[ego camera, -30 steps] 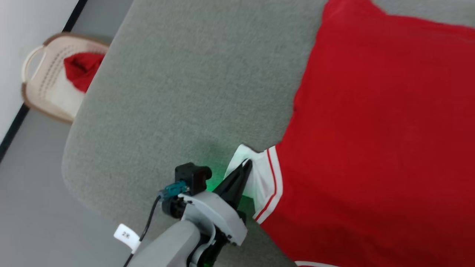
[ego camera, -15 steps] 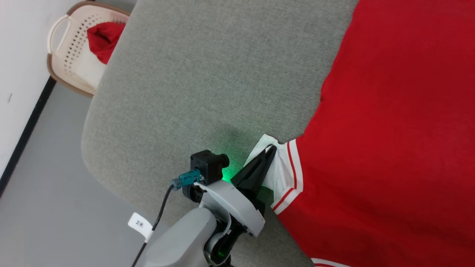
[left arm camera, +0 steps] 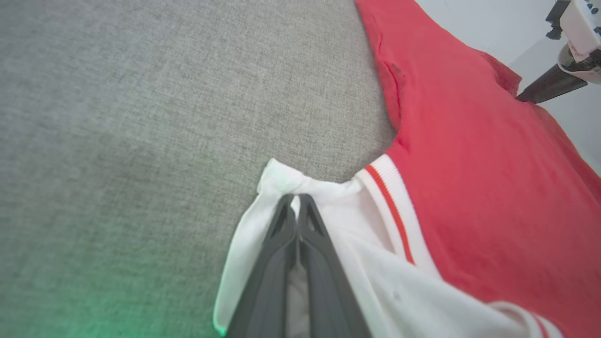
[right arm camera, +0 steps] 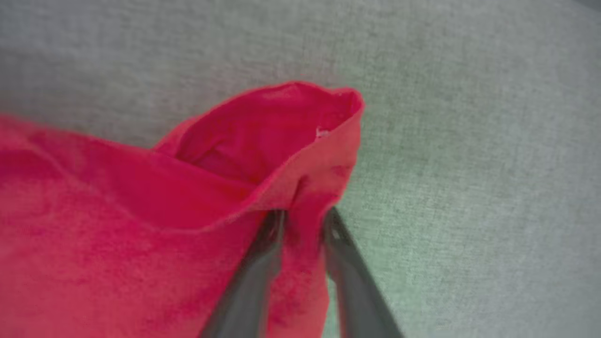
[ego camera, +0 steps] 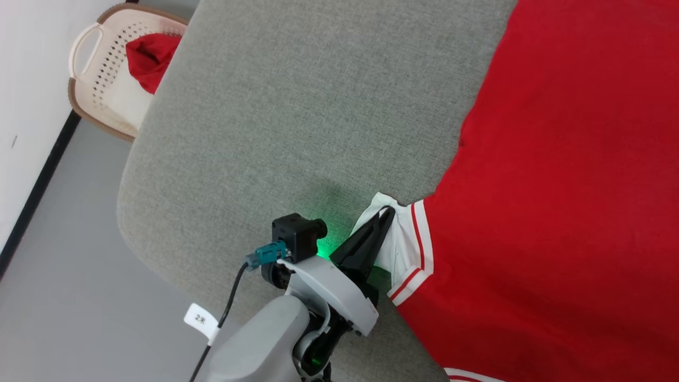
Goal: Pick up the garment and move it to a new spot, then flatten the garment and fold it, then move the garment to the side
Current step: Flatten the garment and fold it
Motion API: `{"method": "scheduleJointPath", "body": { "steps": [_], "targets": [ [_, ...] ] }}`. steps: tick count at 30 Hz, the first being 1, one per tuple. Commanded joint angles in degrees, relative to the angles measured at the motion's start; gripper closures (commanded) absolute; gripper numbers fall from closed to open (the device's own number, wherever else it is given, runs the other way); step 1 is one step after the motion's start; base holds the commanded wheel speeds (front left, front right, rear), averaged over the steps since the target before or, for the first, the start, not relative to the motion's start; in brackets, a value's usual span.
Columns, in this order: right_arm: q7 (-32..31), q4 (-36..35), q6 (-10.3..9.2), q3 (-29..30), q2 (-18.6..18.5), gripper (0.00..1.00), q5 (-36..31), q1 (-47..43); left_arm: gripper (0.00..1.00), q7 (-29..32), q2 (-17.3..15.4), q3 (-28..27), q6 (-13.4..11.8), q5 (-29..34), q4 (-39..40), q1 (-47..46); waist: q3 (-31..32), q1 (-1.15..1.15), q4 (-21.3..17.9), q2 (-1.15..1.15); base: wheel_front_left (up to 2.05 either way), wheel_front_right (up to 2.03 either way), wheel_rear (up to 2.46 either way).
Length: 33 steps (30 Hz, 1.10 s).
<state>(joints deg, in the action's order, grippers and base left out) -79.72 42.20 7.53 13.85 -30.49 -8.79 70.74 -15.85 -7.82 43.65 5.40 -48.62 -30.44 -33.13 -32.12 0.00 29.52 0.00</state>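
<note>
Left gripper [ego camera: 386, 216]: jaws pressed together, pinching the white sleeve [left arm camera: 281, 178] of the garment [ego camera: 557, 185], which lies spread on the grey bench [ego camera: 292, 106]. Right gripper [right arm camera: 305, 215]: jaws straddle a red hem fold; grip cannot be confirmed. Fabric appears light, limp; hold hems and corners.

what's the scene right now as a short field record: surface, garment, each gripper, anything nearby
surface: grey fabric cushion
garment: red, spread over the cushion's right part, back or plain side up; no lettering in view
white sleeve: red-striped trim, bunched toward the cushion's near edge
left gripper: jaws shut on the white sleeve's edge
right gripper: jaws straddle a raised red fold of the garment; firm grip cannot be told
nearby: cream perforated basket on the floor, holding a red cloth
</note>
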Motion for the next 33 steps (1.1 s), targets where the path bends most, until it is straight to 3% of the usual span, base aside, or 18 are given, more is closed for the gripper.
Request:
{"method": "scheduleJointPath", "body": {
  "steps": [1, 6, 15, 22, 33],
  "targets": [
    [-2.2, 3.1, -0.08, 1.0, -0.3, 1.00, -1.4, -6.7, 1.00, 1.3, -1.1, -0.6, -1.2, 0.1, -2.9, 1.2, 0.1, 0.00, 0.0, 0.00, 0.00, 0.00, 0.00],
    [1.1, -3.4, -0.08, 6.3, 3.7, 1.00, -3.2, -8.2, 1.00, 1.3, -1.5, -1.1, -1.0, 0.7, -3.2, 1.7, 0.9, 0.00, -0.6, 0.00, 0.00, 0.00, 0.00],
    [5.8, -7.4, -0.07, 7.0, 9.1, 1.00, 0.4, -7.8, 1.00, 1.2, -3.3, -2.6, -1.5, 1.3, -3.0, 3.2, 5.7, 0.00, -3.8, 0.00, 0.00, 0.00, 0.00],
    [7.3, -8.5, -0.08, 3.8, 9.9, 1.00, 7.2, -7.6, 1.00, 1.1, -4.8, -3.1, -2.2, 1.1, -1.8, 4.0, 9.6, 0.00, -7.5, 0.00, 0.00, 0.00, 0.00],
    [7.3, -17.2, -0.08, -2.9, 5.2, 1.00, 22.7, -19.1, 1.00, 1.6, -8.7, -4.5, -4.1, 0.2, 1.7, 6.7, 14.5, 0.00, -13.1, 0.00, 0.00, 0.00, 0.00]
  ]
}}
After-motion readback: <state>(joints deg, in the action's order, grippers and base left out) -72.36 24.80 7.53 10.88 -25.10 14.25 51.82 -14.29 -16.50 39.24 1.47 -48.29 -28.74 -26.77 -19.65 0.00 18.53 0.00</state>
